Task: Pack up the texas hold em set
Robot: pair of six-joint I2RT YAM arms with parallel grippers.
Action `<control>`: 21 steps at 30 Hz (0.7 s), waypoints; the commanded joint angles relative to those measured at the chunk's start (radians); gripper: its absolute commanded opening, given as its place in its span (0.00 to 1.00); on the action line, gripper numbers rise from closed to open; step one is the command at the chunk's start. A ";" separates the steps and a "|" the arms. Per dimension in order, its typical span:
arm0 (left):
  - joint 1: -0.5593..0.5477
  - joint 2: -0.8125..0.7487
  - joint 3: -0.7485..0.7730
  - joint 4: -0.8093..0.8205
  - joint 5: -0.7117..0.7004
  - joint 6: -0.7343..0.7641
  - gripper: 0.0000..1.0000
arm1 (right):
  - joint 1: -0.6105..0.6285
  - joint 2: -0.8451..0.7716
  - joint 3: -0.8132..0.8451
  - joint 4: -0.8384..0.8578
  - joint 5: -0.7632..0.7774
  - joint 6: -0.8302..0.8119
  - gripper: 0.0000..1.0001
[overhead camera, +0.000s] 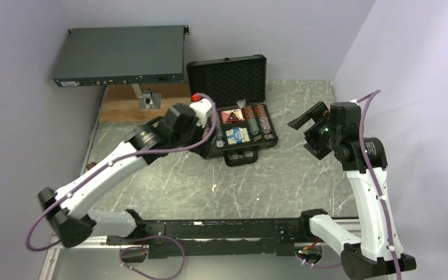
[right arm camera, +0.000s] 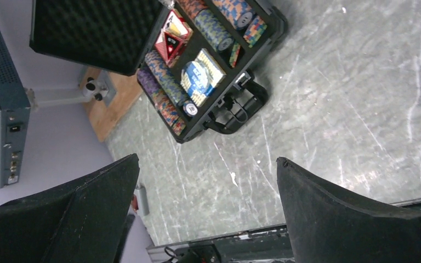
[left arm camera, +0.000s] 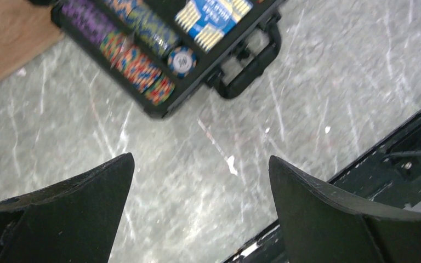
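Observation:
The black briefcase [overhead camera: 268, 127] stands open at the table's middle, its foam-lined lid [overhead camera: 227, 79] upright. Its tray holds striped chip rows [overhead camera: 258, 121], a blue card deck [overhead camera: 237, 136] and a red triangle [overhead camera: 231, 116]. The handle [overhead camera: 240, 158] faces the near side. My left gripper [overhead camera: 209, 135] hangs at the case's left edge. In the left wrist view it [left arm camera: 200, 159] is open and empty over bare table, with the chip rows [left arm camera: 137, 60] and the handle [left arm camera: 252, 60] above it. My right gripper [overhead camera: 308, 116] is raised to the right of the case. It [right arm camera: 207, 159] is open and empty, with the case [right arm camera: 277, 19] ahead.
A large flat grey electronics box [overhead camera: 119, 55] sits on a stand over a wooden board [overhead camera: 131, 105] at the back left. It also shows in the right wrist view [right arm camera: 0, 93]. A black rail [overhead camera: 210, 230] runs along the near edge. Walls close in at the left, back and right.

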 commanded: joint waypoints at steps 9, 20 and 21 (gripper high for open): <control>0.044 -0.359 -0.349 -0.104 -0.091 -0.084 1.00 | 0.031 0.286 0.225 0.195 -0.081 -0.087 0.96; 0.054 -0.442 -0.509 -0.022 -0.024 -0.152 1.00 | 0.073 0.790 0.718 0.276 -0.081 -0.129 0.89; 0.054 -0.436 -0.506 -0.018 -0.022 -0.157 1.00 | 0.073 0.843 0.761 0.293 -0.089 -0.145 0.86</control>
